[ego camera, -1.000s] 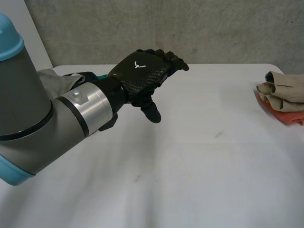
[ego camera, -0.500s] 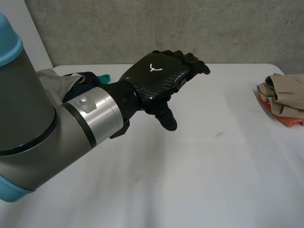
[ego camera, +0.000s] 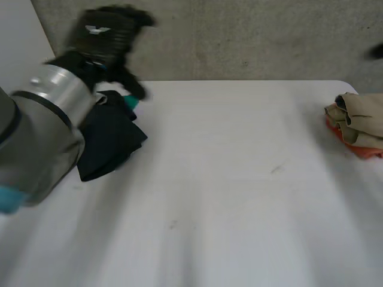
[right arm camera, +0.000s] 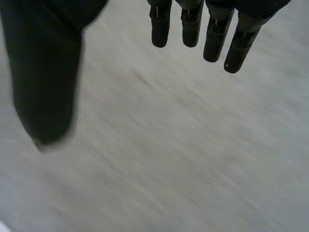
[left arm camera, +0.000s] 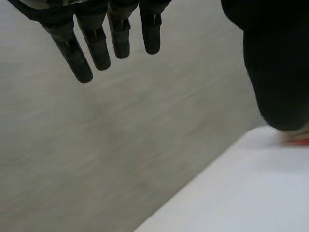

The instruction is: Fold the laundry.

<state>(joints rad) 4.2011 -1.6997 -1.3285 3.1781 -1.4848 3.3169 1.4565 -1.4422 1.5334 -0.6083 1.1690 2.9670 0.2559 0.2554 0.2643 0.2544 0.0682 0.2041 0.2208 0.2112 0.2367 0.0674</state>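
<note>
Left robot hand and right robot hand are straight-fingered; dark cloth on table.

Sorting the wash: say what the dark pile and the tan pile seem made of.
The dark pile: soft matte cloth, navy or black, judging by its limp folds. The tan pile: matte cloth, probably woven, creased, lying on an orange-red piece.

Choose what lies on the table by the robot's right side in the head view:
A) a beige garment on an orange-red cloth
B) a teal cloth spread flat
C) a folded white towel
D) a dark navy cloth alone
A: at the right edge of the white table, a bunched beige garment lies on top of an orange-red cloth, which shows beneath it.
</note>
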